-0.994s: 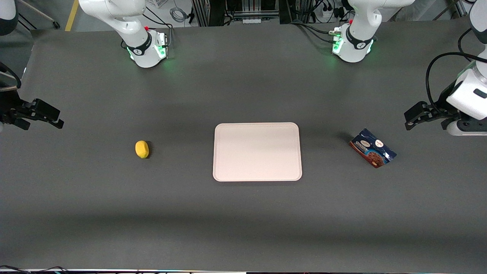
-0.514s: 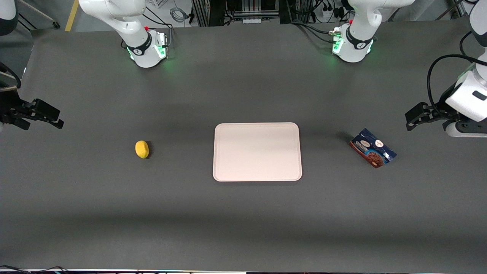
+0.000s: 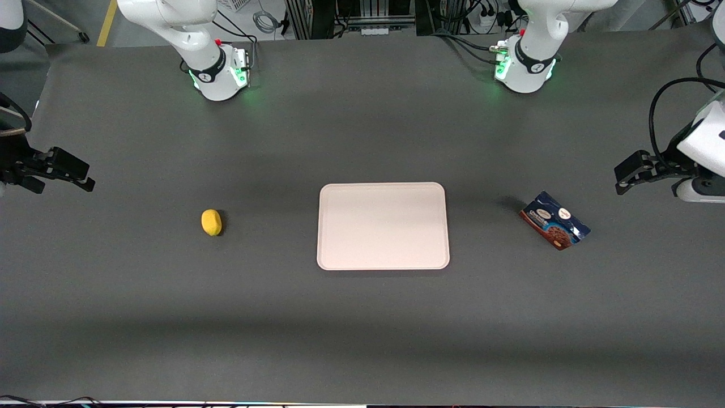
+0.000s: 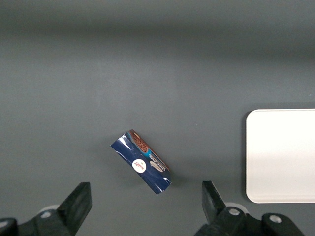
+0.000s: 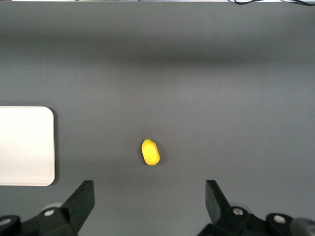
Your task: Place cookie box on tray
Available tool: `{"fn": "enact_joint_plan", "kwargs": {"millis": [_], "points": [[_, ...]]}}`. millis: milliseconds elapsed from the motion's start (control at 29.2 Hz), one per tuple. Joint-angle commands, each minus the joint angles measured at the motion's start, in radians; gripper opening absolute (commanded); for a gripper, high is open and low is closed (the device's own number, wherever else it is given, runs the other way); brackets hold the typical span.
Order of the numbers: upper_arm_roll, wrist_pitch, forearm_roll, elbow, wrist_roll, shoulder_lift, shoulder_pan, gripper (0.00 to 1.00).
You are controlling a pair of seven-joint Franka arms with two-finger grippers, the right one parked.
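Hovering near cookie box, hand spread wide.

No legible text anywhere.

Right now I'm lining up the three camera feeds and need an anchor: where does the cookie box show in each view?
Front view: the cookie box lies flat on the table, beside the tray, toward the working arm's end, nearer the camera than the hand.
Left wrist view: the cookie box lies between the open hand's fingers, below them.
Right wrist view: not in it.
Shared landmark: the tray, in all three views.
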Motion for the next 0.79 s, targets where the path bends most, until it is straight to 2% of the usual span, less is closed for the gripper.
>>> {"fn": "enact_joint_plan", "kwargs": {"millis": [0, 171, 308, 583, 754], "points": [[0.002, -0.030, 0.001, 0.028, 0.006, 0.011, 0.000, 1.00], [0.001, -0.042, -0.022, 0.022, -0.014, 0.011, 0.000, 1.00], [0.002, -0.063, -0.084, 0.019, -0.187, 0.013, 0.000, 1.00], [0.004, -0.047, -0.101, -0.039, -0.526, 0.011, 0.003, 1.00], [0.046, -0.008, -0.092, -0.102, -0.545, 0.010, 0.005, 1.00]]}}
